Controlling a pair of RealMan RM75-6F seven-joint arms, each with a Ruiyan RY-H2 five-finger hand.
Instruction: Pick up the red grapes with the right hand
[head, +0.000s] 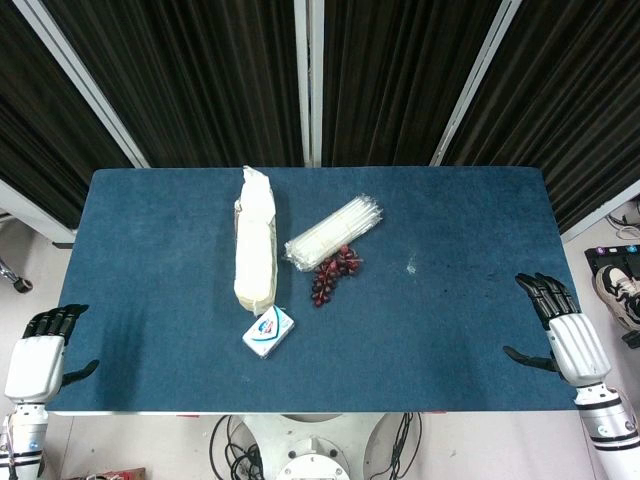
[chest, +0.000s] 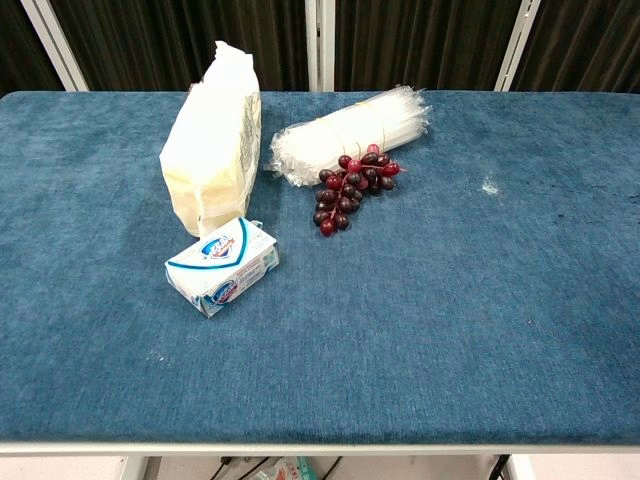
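A bunch of red grapes (head: 334, 272) (chest: 352, 185) lies on the blue table (head: 450, 230) near the middle, touching the near side of a clear packet of white straws (head: 334, 232) (chest: 350, 132). My right hand (head: 560, 325) hovers at the table's right front edge, far from the grapes, fingers spread and holding nothing. At the left front corner my left hand (head: 45, 345) is likewise open and empty. Neither hand shows in the chest view.
A tall cream bag (head: 255, 238) (chest: 213, 150) lies left of the grapes. A white and blue soap box (head: 268, 332) (chest: 221, 265) sits in front of it. Dark curtains hang behind the table. Bare cloth stretches between the grapes and my right hand.
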